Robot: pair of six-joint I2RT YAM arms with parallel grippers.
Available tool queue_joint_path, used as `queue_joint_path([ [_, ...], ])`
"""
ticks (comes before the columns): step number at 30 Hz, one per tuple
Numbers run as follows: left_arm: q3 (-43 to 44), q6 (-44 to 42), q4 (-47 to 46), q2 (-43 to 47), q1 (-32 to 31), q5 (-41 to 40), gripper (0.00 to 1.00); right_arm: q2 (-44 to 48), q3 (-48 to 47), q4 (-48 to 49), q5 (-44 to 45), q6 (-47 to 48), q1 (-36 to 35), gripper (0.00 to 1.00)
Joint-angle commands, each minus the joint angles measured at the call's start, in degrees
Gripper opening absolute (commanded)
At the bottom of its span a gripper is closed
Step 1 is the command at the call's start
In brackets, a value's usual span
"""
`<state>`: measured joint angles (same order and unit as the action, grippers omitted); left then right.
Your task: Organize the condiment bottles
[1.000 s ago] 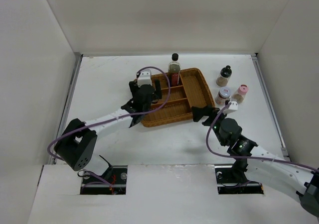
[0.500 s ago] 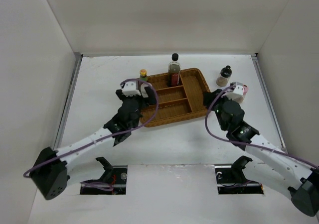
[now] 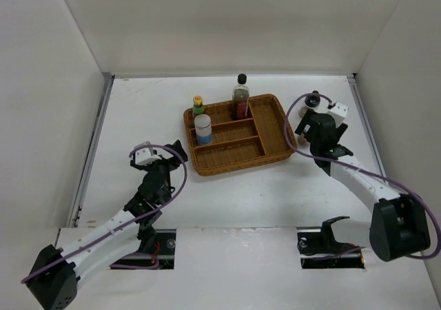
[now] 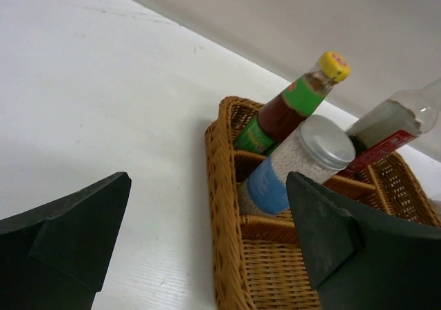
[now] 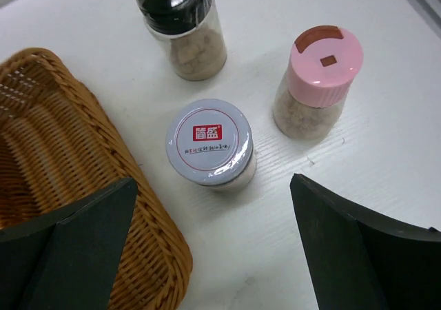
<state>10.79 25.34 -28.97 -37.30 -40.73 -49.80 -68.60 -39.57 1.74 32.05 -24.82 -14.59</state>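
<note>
White bench (image 3: 138,117) under everything. Brown wicker tray (image 3: 241,165) at mid-bench. Left fingers (image 3: 173,149) spread wide, holding nothing, off the tray's near-left corner and apart from it. Right fingers (image 3: 302,129) spread too, empty, above three shakers on bare bench just right of the tray. Inside the tray: tall dark-sauce bottle (image 3: 240,93) at the far wall, yellow-capped bottle (image 3: 198,104) in the far-left corner, silver-lid jar (image 3: 202,129) just beside it. Outside: black-capped shaker (image 5: 182,27), pink-capped shaker (image 5: 317,83), lilac-capped shaker (image 5: 210,145) closest to the wicker.

White shells and black joints are being shown on the left arm (image 3: 103,229) and right arm (image 3: 355,179); purple cables (image 3: 185,172) are being looped past matte-black fingers (image 4: 69,241).
</note>
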Motion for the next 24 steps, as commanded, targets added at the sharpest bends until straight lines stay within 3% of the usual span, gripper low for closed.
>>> queue_joint_path([
  [1,-2.3,5.2,-4.8,-0.3,1.8,0.8,1.0,-3.4,-4.5,0.2,-4.2,1.5,1.9,1.0],
  [13,-5.3,10.3,-8.6,-5.2,4.9,7.1,1.0,-17.3,-10.1,3.2,-9.5,1.3,6.6,0.98],
  [15,-5.4,10.7,-8.4,-5.2,5.3,7.1,1.0,-18.5,-10.3,3.7,-9.6,1.1,6.8,0.92],
  [20,-5.7,11.0,-8.6,-5.2,5.5,7.5,1.0,-14.5,-7.7,10.6,-6.4,2.1,6.4,0.66],
  [24,-5.9,11.3,-8.3,-4.9,5.8,7.5,1.0,-7.6,-6.7,11.6,-3.0,3.6,4.9,0.61],
])
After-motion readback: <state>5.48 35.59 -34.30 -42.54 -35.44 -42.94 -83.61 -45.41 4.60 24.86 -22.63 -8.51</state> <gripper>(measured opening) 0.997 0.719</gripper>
